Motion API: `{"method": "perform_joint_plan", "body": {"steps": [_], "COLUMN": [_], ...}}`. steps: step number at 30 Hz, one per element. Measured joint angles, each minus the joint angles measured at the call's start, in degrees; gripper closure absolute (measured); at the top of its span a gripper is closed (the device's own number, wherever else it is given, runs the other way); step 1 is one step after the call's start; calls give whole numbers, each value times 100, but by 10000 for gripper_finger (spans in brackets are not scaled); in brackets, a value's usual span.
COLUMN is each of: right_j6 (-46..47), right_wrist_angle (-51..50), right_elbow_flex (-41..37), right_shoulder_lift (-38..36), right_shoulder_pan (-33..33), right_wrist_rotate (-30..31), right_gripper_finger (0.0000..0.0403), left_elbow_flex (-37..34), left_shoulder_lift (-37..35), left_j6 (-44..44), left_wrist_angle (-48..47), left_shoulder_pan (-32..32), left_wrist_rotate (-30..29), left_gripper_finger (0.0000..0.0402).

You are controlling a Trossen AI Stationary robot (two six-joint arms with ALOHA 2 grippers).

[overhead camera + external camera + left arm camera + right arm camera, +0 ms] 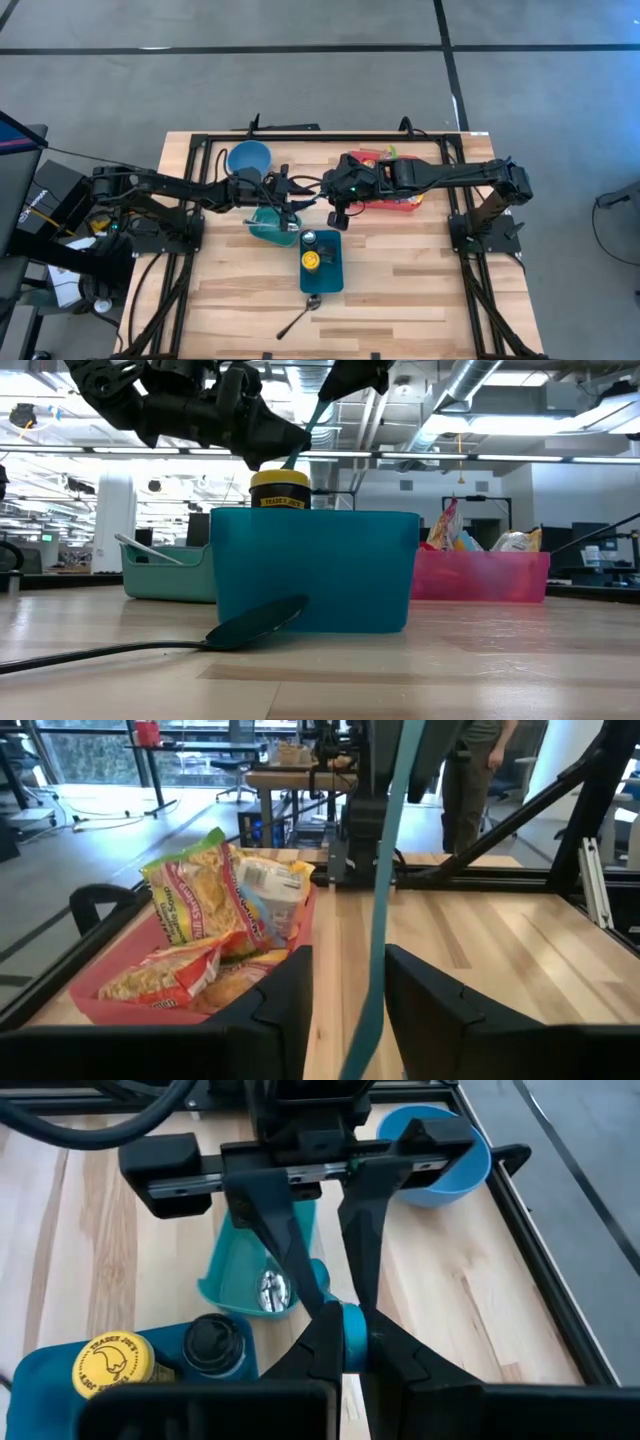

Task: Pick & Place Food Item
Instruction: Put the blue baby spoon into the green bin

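Observation:
A thin teal strip [385, 870], like a utensil's handle, slants between both grippers above the table's middle. My right gripper [348, 1345] is shut on it and reaches in from the right [338, 215]. My left gripper [347, 970] comes level from the left [295, 203], open. Its fingers stand on either side of the strip's lower part. Food packets [200, 910] lie in a pink bin [385, 203] behind the right gripper. No gripper touches them. My right gripper pinches the teal strip [350, 1330] between its two fingertips, slanting down from the table's right side. The strip is lifted clear of the table and slants down from this hold [305, 430] toward the left gripper. Whether my left gripper's fingers touch the strip, I cannot tell.
A blue bin [330, 278] near the middle holds a yellow-lidded jar [311, 261] and a dark-lidded one [212, 1342]. A teal tray [268, 228] lies under the grippers. A blue bowl [248, 158] stands at the far left, a spoon [300, 315] near the front edge. A person [480, 770] stands beyond the table.

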Motion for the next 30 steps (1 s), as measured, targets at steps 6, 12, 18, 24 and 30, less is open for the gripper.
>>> {"method": "perform_joint_plan", "body": {"steps": [6,12,18,24,30], "right_j6": [4,5,3,4,7], "right_wrist_angle": [2,4,22,24,26], "right_elbow_flex": [-4,-4,-7,-7,-7], "right_shoulder_lift": [0,0,0,-2,-2], "right_shoulder_pan": [-3,-4,-4,-4,-4], "right_wrist_rotate": [0,0,-2,-2,-2], "right_gripper_finger": [394,394,394,394,392], "left_elbow_flex": [0,0,0,0,0], "left_shoulder_lift": [0,0,0,0,0], "left_j6": [1,8,9,7,4], "left_wrist_angle": [6,9,9,9,9], "left_shoulder_pan": [0,0,0,0,0], "left_wrist_rotate": [1,35,46,36,28], "left_gripper_finger": [327,377,391,396,396]}}
